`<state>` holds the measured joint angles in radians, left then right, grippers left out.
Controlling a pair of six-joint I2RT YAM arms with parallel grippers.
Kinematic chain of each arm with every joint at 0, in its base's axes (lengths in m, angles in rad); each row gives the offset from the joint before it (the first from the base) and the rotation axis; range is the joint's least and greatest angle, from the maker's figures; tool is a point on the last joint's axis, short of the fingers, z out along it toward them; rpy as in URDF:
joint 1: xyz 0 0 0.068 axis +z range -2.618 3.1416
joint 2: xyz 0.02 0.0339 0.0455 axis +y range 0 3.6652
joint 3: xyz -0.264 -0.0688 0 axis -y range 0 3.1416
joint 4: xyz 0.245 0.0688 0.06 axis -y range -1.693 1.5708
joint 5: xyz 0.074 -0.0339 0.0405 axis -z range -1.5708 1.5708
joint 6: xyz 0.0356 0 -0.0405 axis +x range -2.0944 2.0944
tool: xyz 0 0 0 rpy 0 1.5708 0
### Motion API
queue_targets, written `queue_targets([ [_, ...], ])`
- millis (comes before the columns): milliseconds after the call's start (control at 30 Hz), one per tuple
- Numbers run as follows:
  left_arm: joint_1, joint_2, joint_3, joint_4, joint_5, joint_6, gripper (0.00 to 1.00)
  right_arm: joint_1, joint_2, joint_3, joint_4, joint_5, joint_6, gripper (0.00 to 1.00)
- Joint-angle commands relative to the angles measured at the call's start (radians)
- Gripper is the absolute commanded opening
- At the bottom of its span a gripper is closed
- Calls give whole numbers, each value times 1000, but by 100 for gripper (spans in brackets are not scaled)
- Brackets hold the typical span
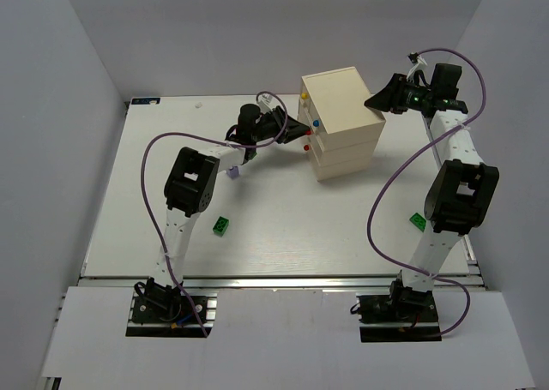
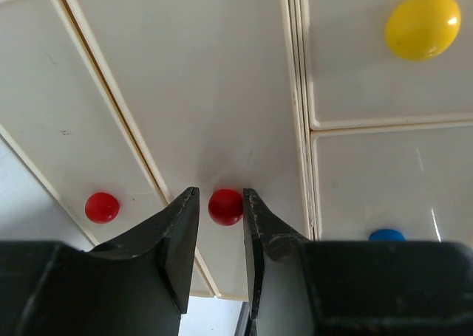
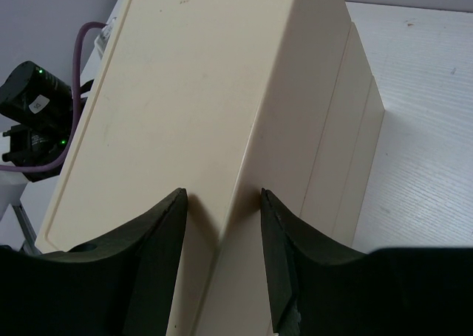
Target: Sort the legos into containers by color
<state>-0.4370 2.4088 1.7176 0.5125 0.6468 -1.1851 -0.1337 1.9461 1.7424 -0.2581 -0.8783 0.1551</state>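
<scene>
Legos [image 1: 221,225] lie loose: one green, plus a purplish lego [image 1: 230,172], left of the chest [image 1: 343,120]. At its front the left gripper [image 2: 220,197] has jaws parted round a red knob [image 2: 225,207], not yet pinching; behind it the right gripper [image 3: 223,203] straddles a corner, jaws spread, with a second green lego [image 1: 418,222] right of the chest. Round knob could slip free, or the chest slide when pulled; no writing readable.

My cream chest [image 1: 343,120] stands upright far across the bench [image 1: 283,244], its drawers [image 2: 222,92] shut, a red knob [image 2: 225,207] between my left claw's [image 2: 220,193] fingers; a green lego [image 1: 221,225] lies left, a second green lego [image 1: 418,222] right, a pale purple lego [image 1: 229,172] nearer the chest.
</scene>
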Motion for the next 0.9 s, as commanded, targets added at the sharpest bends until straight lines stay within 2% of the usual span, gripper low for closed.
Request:
queue_targets([
  [0, -22, 0, 34, -12, 4, 7, 39, 19, 31, -47, -92, -8, -19, 48],
  [100, -22, 0, 34, -14, 8, 2, 39, 19, 31, -49, -92, -10, -17, 48],
  [200, -22, -5, 31, -14, 20, 1, 44, 19, 31, -49, -90, -10, -17, 48],
  [400, -22, -11, 17, -14, 31, 1, 47, 19, 33, -47, -89, -10, -12, 48],
  [867, -31, -11, -22, 14, 30, -45, 44, 19, 42, -47, -82, -7, -3, 47],
])
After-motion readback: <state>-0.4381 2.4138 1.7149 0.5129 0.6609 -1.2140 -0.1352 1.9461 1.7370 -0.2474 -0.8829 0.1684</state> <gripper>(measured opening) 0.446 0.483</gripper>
